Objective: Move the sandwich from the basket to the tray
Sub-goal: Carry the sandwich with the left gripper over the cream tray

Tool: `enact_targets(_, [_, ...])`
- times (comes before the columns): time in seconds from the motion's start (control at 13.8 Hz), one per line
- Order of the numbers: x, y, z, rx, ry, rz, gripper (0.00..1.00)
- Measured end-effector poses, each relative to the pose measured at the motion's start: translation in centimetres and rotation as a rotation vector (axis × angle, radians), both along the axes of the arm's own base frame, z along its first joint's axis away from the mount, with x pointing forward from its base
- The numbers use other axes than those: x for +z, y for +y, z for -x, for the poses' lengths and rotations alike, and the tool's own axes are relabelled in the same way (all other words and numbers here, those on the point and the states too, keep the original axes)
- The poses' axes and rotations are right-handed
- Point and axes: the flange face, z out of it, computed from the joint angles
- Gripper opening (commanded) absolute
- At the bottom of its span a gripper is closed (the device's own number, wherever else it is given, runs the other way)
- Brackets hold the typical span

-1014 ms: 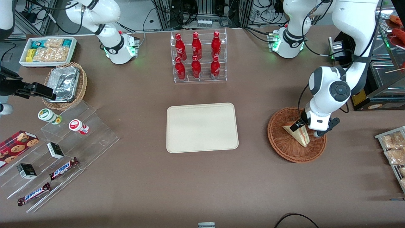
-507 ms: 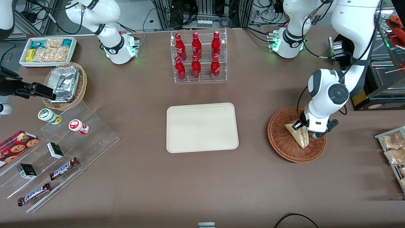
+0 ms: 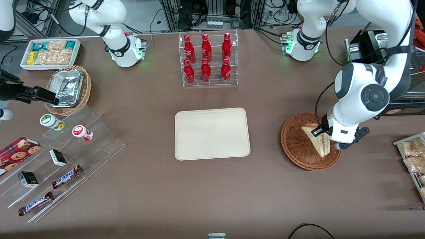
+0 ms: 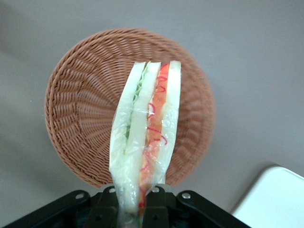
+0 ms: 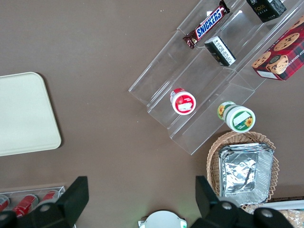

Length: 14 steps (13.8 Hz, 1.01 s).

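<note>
Above the basket (image 3: 300, 147): sandwich (image 3: 319, 141) in gripper (image 3: 327, 135); point toward camera

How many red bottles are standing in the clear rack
6. The red bottles stand in a clear acrylic rack in two tiers: three upper, three lower, nearer the camera. None seem hidden. The gripper holds the sandwich above the reddish-brown wicker basket.
</note>
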Motion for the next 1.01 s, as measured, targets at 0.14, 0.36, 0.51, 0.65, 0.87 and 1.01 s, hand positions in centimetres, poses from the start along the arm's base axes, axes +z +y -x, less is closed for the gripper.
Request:
enact_targets(0.14, [2.6, -3.6, -0.3, -0.056, -0.035, 0.012, 0.00])
enact_targets(0.36, [4.1, -10.7, 0.5, -0.170, -0.068, 0.029, 0.00])
enact_targets(0.51, [3.3, -16.1, 1.6, -0.253, -0.061, 0.040, 0.00])
enact_targets(0.65, [1.5, -21.4, 2.6, -0.325, -0.041, 0.050, 0.00])
enact_targets(0.87, [-2.3, -28.8, 4.7, -0.406, 0.000, 0.057, 0.00])
enact_targets(1.01, [-4.6, -32.4, 6.0, -0.453, 0.024, 0.058, 0.00])
